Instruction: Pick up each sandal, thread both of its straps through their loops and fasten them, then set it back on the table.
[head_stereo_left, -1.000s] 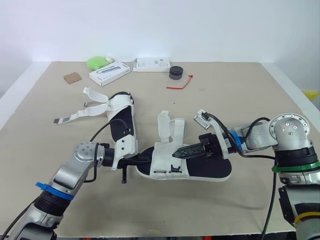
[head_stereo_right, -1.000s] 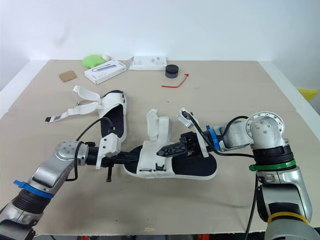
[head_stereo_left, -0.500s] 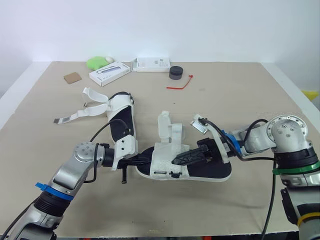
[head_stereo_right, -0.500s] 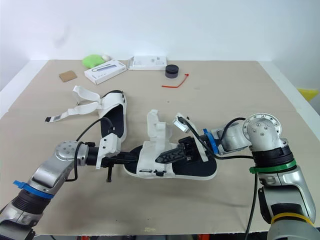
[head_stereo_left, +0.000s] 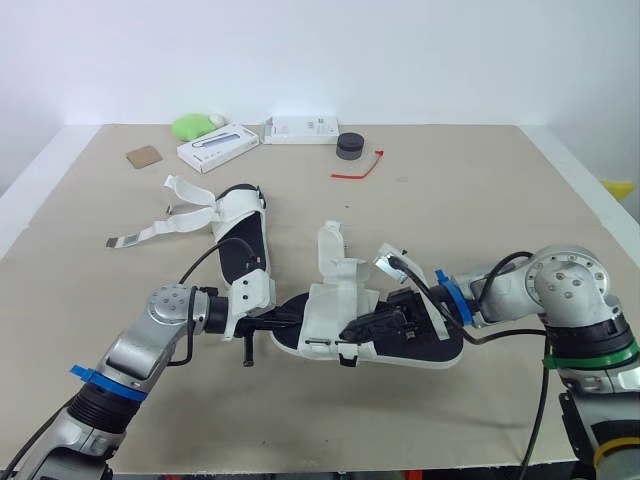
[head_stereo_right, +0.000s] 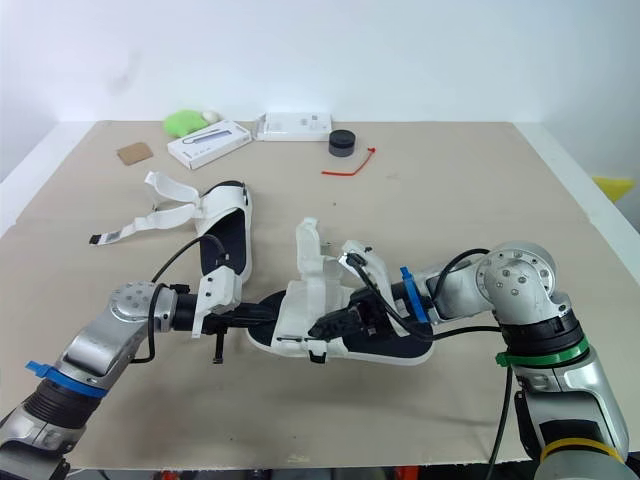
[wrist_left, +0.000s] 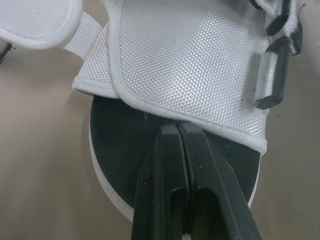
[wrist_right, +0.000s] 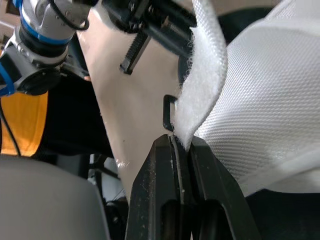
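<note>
Strap tip (wrist_right: 186, 134) sticks out in front of right fingers (wrist_right: 214, 196)

No text, label or number can be read anywhere

Two grippers meet at the near sandal.
The near sandal (head_stereo_left: 425, 347) lies flat on the table (head_stereo_left: 480, 200), with one white strap (head_stereo_left: 330, 248) standing up from it. The left gripper (head_stereo_left: 295, 317) touches its left end. The right gripper (head_stereo_left: 358, 328) lies over its black sole, tips at the white top part. A second sandal (head_stereo_left: 243, 235) lies left of it and farther back, straps open. Far behind it sit a black round thing (head_stereo_left: 350, 146), a red tie (head_stereo_left: 360, 166) and a white box (head_stereo_left: 219, 147).
</note>
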